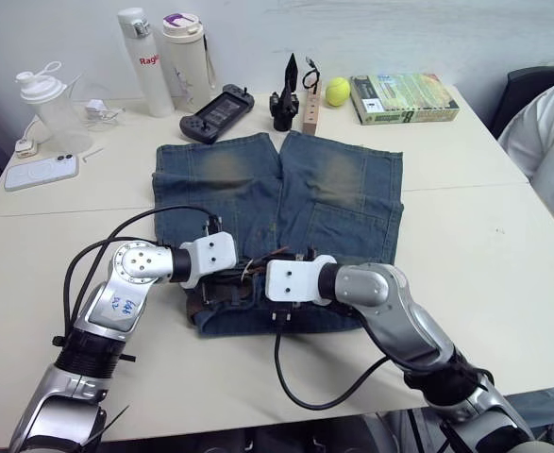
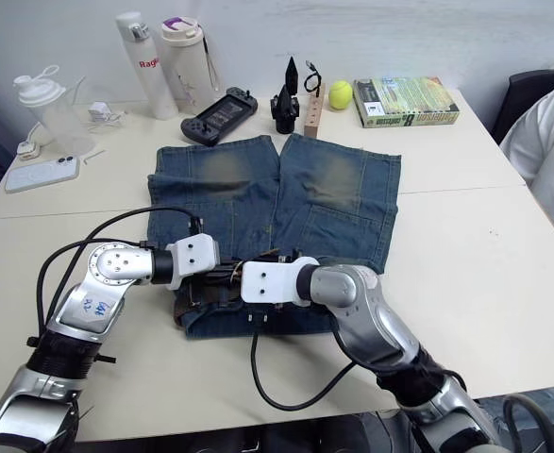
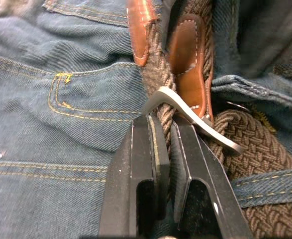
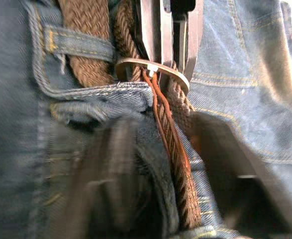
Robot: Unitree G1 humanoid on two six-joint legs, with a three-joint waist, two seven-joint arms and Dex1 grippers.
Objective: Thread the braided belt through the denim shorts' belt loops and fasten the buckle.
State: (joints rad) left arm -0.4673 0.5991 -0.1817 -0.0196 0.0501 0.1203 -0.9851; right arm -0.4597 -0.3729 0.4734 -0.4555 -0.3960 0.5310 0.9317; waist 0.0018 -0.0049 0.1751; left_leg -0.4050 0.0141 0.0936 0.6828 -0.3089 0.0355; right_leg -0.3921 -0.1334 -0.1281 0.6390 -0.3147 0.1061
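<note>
The denim shorts lie flat on the table, legs pointing away from the robot, waistband nearest it; both grippers meet over the middle of that waistband, tips toward each other. The left gripper has its two black fingers drawn nearly together, pinching a strand of the braided belt just short of the buckle; the silver frame lies across the fingertips, touching them, with a tan leather tab directly beyond it. In the right wrist view the same buckle sits straight ahead of the right gripper, whose blurred fingers stand apart on either side of a twisted run of belt; the left gripper's fingers reach the buckle from the far side. Beside the right gripper's line, the belt passes under one of the belt loops on the waistband. Well beyond both grippers, past the shorts' legs, stand three bottles, a game controller, a tennis ball and a book.
</note>
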